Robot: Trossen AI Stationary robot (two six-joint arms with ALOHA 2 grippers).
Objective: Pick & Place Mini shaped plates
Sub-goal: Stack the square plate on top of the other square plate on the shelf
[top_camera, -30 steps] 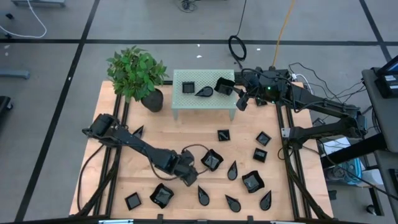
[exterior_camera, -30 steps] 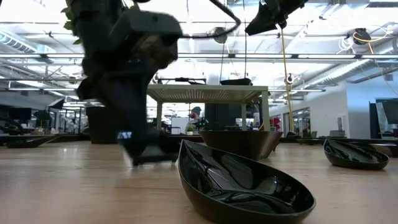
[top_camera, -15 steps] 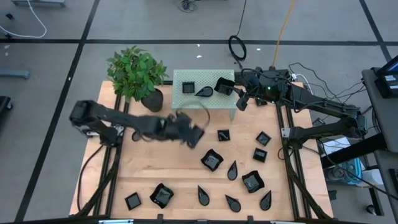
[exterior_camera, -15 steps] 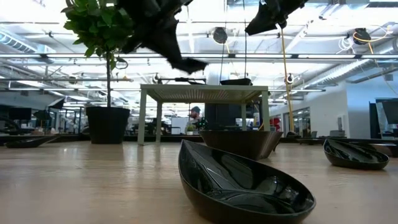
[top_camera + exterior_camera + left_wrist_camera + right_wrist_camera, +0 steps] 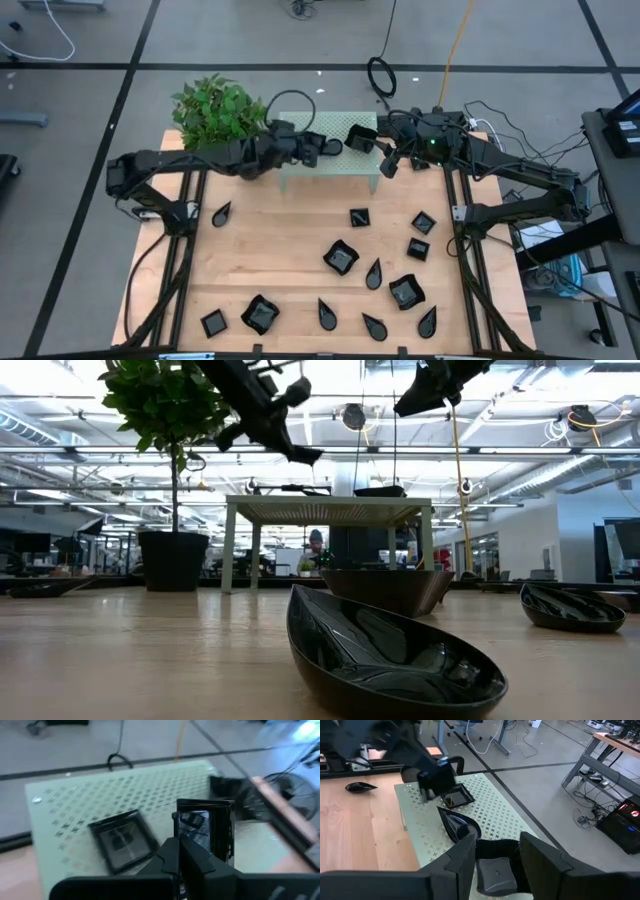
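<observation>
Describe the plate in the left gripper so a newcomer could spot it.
Find the pale green stand at the table's far edge beside the plant. Above it the left gripper pinches a small square black plate upright on edge. The other square plate lies flat on the stand, and the right gripper holds a wavy-edged plate.

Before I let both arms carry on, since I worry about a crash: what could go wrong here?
Both hands are over the small green stand: the left hand holding a square plate and the right hand around a wavy-edged plate, so they might collide. Released now, the square plate could land on the plates already there.
</observation>
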